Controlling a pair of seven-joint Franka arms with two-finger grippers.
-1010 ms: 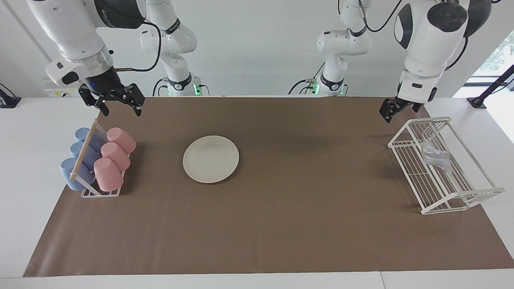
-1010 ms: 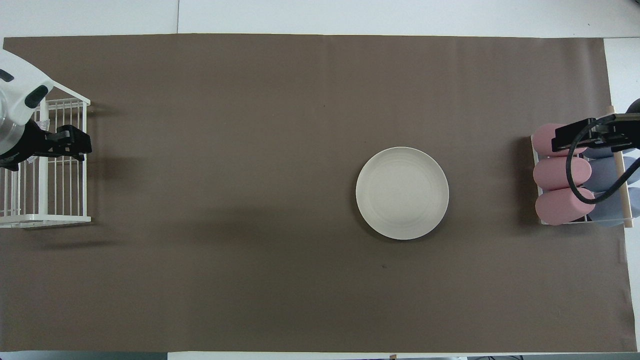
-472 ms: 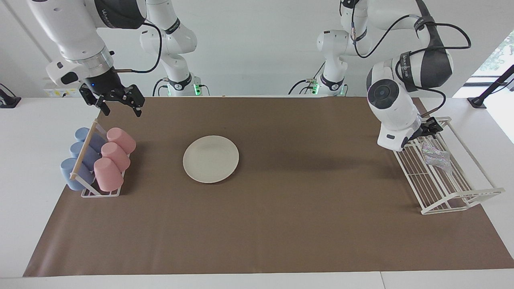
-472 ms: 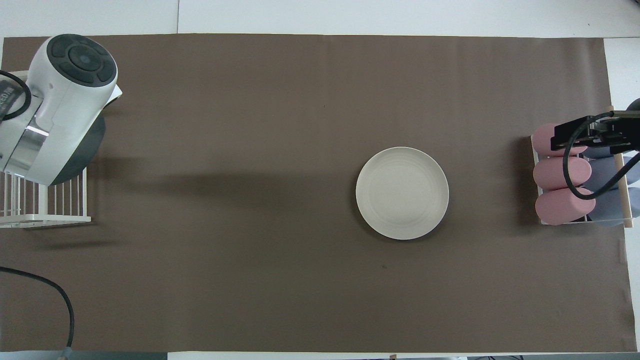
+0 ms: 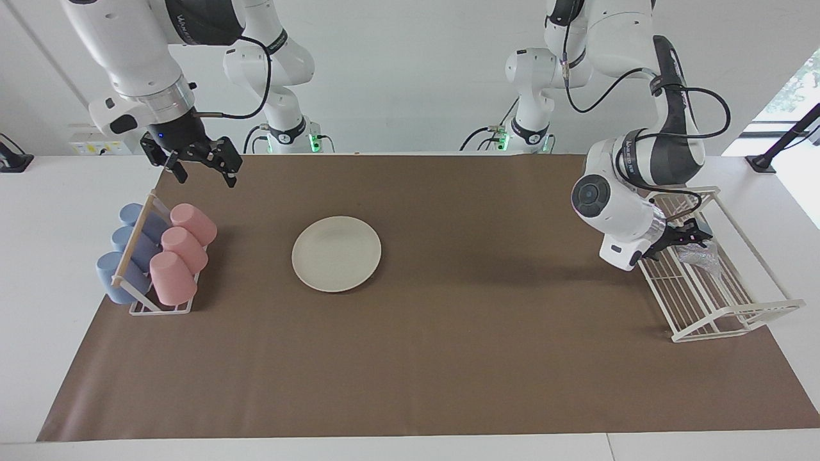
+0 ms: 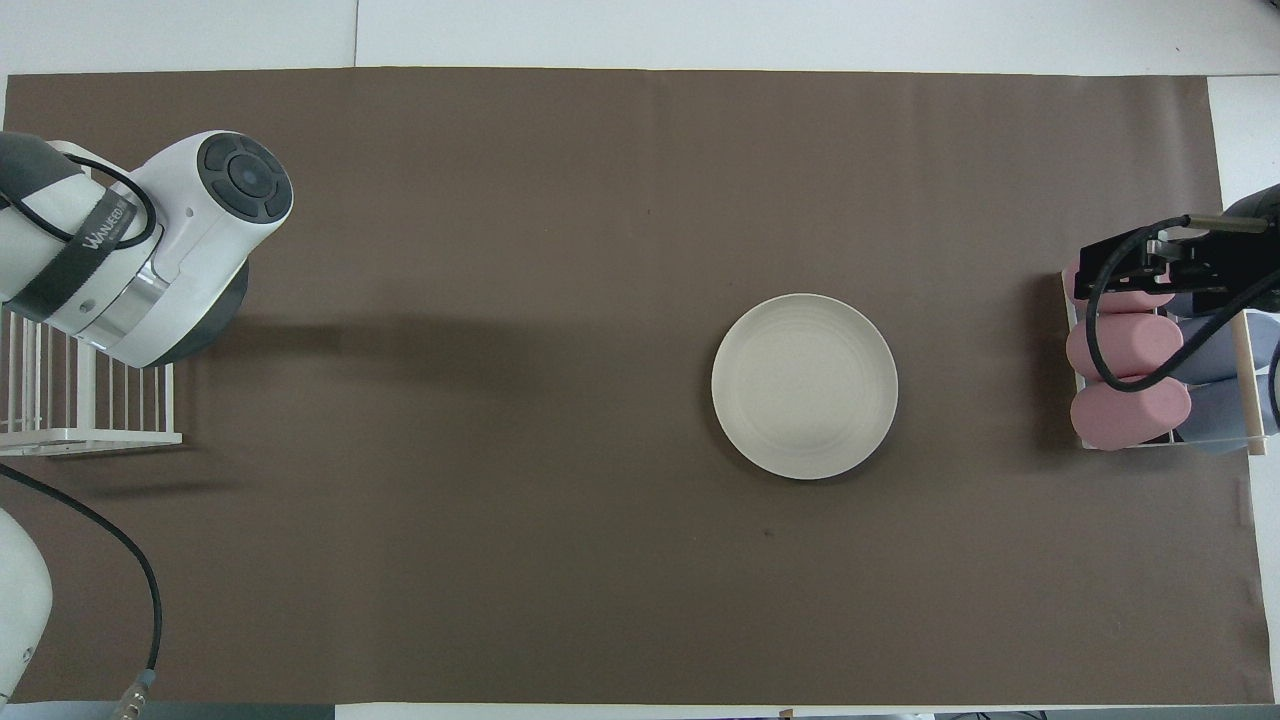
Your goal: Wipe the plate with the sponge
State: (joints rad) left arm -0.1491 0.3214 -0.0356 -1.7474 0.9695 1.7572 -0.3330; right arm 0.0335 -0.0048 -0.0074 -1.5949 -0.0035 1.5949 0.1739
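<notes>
A brown paper sheet (image 5: 448,358) covered most of a white table (image 5: 45,269) in a pale-walled room. On it, toward the right arm's end, lay the round, shallow cream-white plate (image 5: 336,253), with nothing on it. Beside the plate, at that end of the sheet, a small white wire holder (image 5: 160,307) carried three pink cups (image 5: 180,251) and three blue cups (image 5: 128,250) lying on their sides. The right gripper (image 5: 204,168) hung over the sheet's right-hand end, above that holder, its fingers spread wide and holding nothing. At the left arm's end stood a white wire dish rack (image 5: 717,301), and the silvery-grey, wrinkly mesh sponge (image 5: 699,258) lay inside it. The left gripper (image 5: 692,238) reached into the rack right at the sponge; whether its fingers had closed on it could not be told.
</notes>
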